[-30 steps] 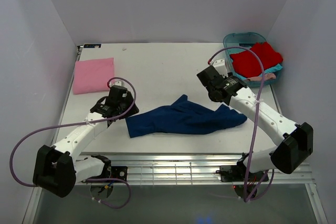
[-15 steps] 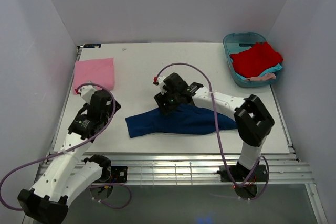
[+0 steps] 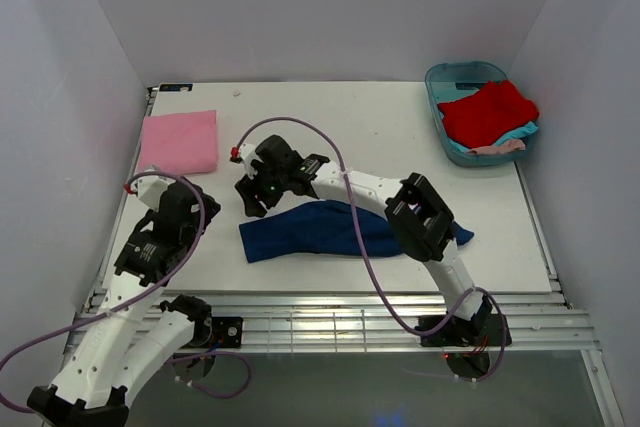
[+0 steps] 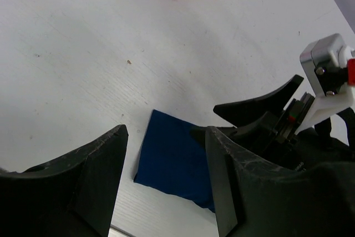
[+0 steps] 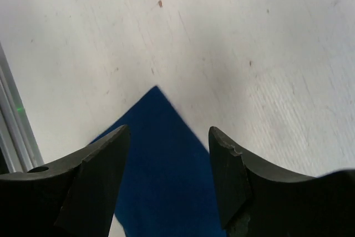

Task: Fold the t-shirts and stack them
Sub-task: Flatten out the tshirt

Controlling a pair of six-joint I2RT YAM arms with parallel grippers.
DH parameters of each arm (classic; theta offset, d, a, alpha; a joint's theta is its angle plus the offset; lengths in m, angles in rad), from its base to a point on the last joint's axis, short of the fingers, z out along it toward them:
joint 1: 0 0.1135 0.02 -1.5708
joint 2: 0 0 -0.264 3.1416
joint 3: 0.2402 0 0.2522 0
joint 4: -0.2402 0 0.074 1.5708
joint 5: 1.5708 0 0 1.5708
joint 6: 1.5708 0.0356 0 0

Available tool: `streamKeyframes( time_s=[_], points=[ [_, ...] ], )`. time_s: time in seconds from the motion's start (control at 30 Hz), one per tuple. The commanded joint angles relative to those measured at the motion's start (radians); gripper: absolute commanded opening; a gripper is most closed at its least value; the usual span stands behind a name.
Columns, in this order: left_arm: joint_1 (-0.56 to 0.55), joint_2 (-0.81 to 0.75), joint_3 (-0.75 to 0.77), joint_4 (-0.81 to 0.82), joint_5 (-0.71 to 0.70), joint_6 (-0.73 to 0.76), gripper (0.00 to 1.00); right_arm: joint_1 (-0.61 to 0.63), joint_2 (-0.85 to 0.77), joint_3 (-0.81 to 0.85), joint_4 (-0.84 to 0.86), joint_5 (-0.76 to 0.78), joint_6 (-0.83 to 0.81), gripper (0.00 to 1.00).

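Top external view: your right gripper hovered spread over the navy tee's left end near the bench's front edge; your left gripper, also spread, hung near the left edge.

A navy blue t-shirt is lying on the white table, a plain pink t-shirt is showing beside it, and a red t-shirt and a teal t-shirt are sitting in the teal tub.
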Motion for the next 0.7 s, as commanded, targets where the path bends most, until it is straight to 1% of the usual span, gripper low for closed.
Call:
streamKeyframes(
  time_s=[0.0, 0.07, 0.1, 0.23, 0.5, 0.67],
  points=[
    [-0.002, -0.022, -0.014, -0.018, 0.016, -0.014, 0.69, 0.011, 0.089, 0.094, -0.007, -0.033, -0.020, 0.65],
    [-0.002, -0.030, -0.014, -0.021, 0.013, -0.012, 0.69, 0.028, 0.107, 0.104, -0.007, -0.031, -0.020, 0.65],
    [-0.002, -0.031, -0.016, -0.021, 0.011, -0.011, 0.69, 0.032, 0.117, 0.099, -0.001, -0.021, -0.055, 0.65],
    [-0.002, -0.047, -0.014, -0.023, 0.008, -0.006, 0.69, 0.054, 0.126, 0.048, 0.016, -0.002, -0.074, 0.65],
    [-0.002, -0.062, -0.019, -0.024, 0.002, -0.001, 0.69, 0.077, 0.069, -0.071, 0.028, 0.024, -0.107, 0.64],
    [-0.002, -0.065, -0.019, -0.024, 0.005, 0.000, 0.69, 0.098, 0.072, -0.136, 0.028, 0.050, -0.123, 0.62]
  ],
)
